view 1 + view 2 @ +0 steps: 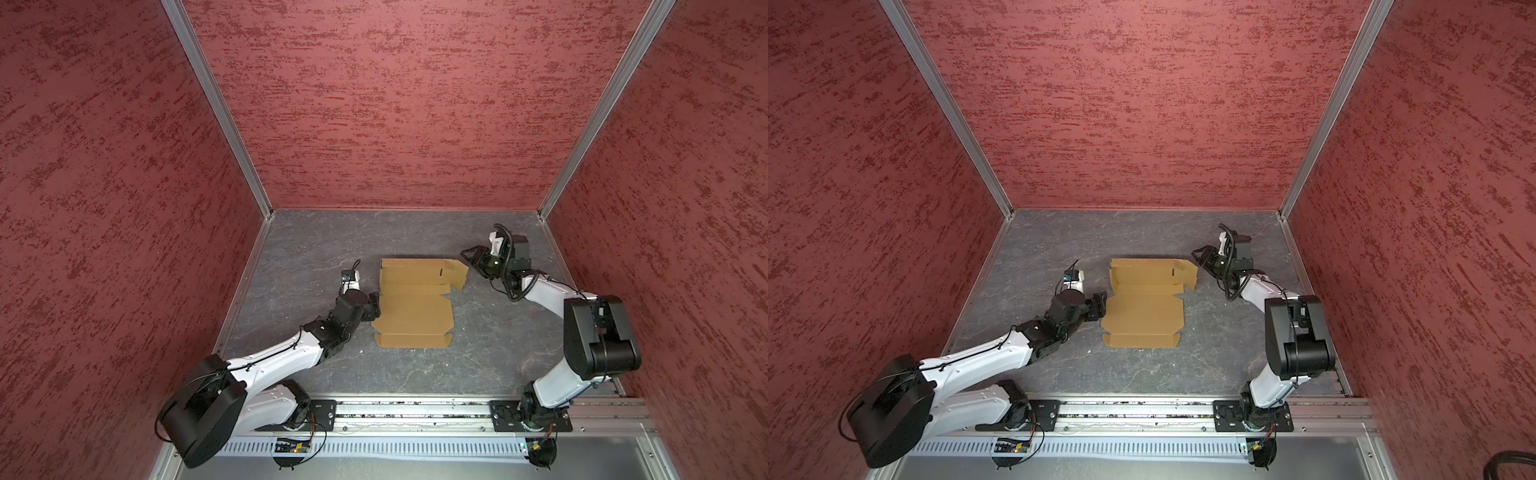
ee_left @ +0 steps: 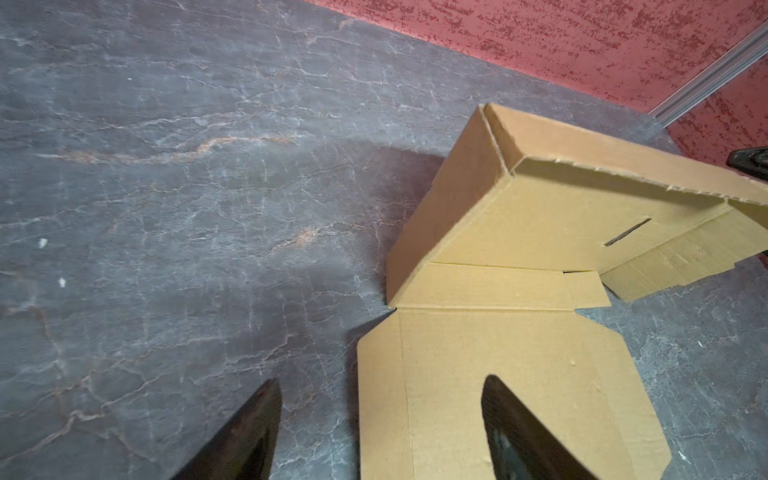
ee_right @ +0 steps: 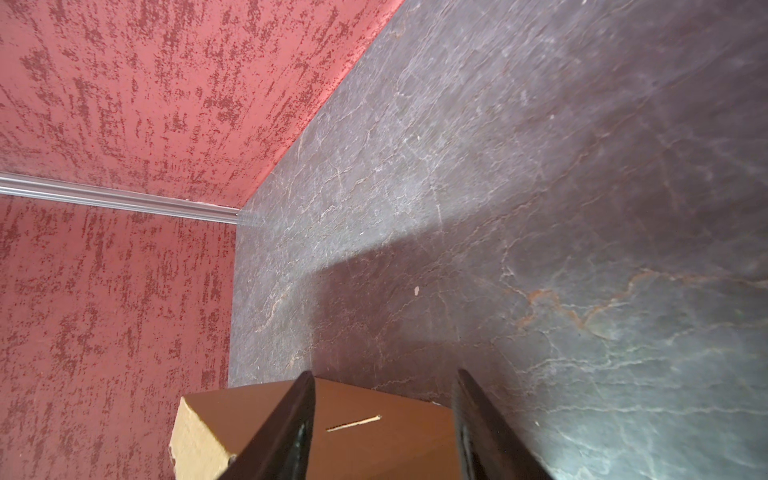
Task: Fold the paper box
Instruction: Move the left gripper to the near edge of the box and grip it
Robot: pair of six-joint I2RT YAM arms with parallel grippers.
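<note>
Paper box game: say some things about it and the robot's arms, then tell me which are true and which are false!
1. The paper box is plain brown cardboard. True.
2. The box is all folded and shut. False: its near part lies flat on the table, and only the far end has walls up.
3. The left gripper has its fingers squeezed shut. False: they are apart, at the box's left edge.
4. The right gripper is by the box's far right corner. True.
</note>
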